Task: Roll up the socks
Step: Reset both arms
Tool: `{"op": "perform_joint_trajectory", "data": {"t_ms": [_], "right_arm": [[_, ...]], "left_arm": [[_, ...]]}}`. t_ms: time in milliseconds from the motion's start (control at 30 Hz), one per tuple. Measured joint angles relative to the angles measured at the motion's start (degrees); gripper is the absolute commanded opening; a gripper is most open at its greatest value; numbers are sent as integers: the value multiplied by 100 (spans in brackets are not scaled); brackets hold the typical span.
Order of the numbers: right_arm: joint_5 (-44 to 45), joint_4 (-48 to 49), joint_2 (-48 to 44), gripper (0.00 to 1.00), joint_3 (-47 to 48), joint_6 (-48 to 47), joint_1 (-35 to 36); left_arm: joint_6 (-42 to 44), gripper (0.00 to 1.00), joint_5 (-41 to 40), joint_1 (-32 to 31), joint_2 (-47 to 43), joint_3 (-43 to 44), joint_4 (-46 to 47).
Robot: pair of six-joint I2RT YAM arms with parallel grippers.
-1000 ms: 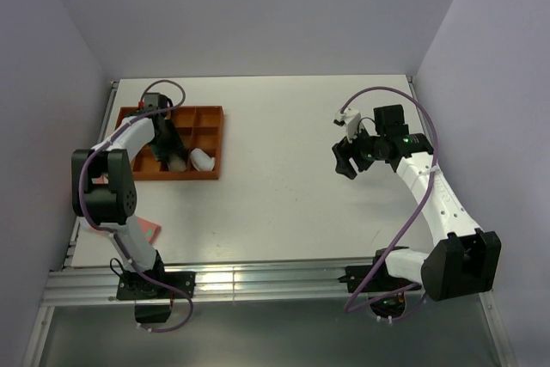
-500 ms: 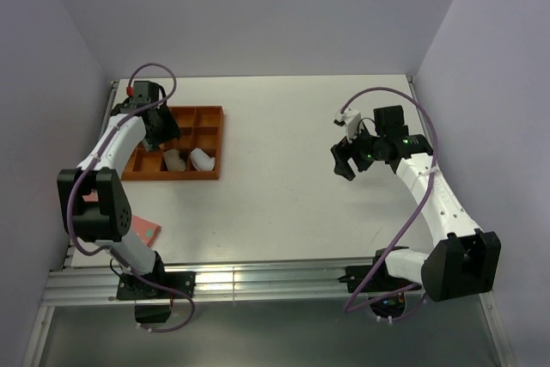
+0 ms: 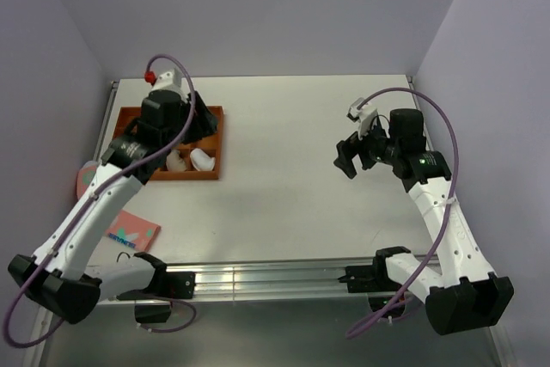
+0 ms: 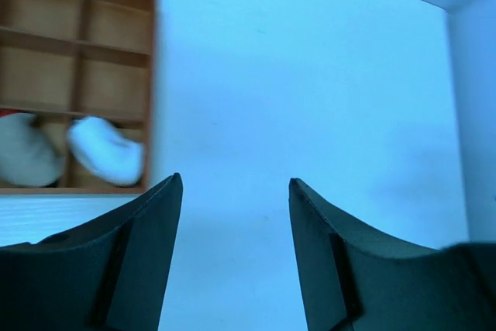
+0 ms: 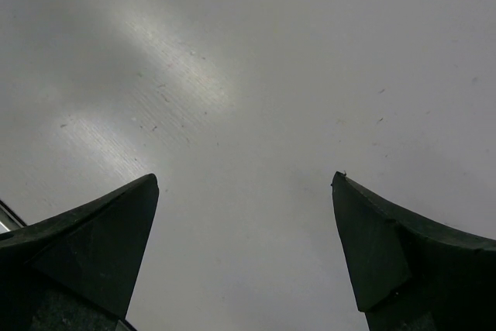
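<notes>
Left hand [image 4: 235,187] partly open, empty, touching nothing. Raised above orange tray [image 4: 108,87], arm bent over it. Right hand [image 5: 244,180] spread, empty, hovering over tabletop [image 3: 284,186], well apart from tray. Two pale socks [image 4: 105,151], bundled, sit side by side in tray's near row, below left hand, off to one side of its fingers.

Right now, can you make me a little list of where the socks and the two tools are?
Socks: two pale bundles, side by side in the tray's near row
Tray: orange, with compartments, far left of the table
Left tool: open, empty, up near the tray
Right tool: open, empty, over bare table
</notes>
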Motion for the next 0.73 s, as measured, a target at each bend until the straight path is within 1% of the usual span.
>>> {"op": "perform_joint_trajectory", "data": {"t_ms": [133, 267, 367, 400, 500, 733], "right_arm": [[-52, 33, -127, 100, 13, 243, -7], [-87, 28, -116, 100, 61, 435, -33], [-105, 44, -138, 100, 61, 566, -68], [-107, 52, -149, 100, 61, 601, -74], [-140, 55, -225, 100, 57, 686, -79], [-168, 103, -422, 100, 17, 752, -81]], "left_arm": [[-251, 61, -437, -1156, -417, -328, 387], [-525, 61, -1176, -2385, -358, -789, 789], [-684, 60, -1425, -3143, -221, -1104, 1010], [-737, 60, -1484, -3296, -160, -1165, 1054], [-841, 61, -1659, -3477, -37, -1209, 1202], [-949, 61, -1836, -3650, 59, -1209, 1408]]}}
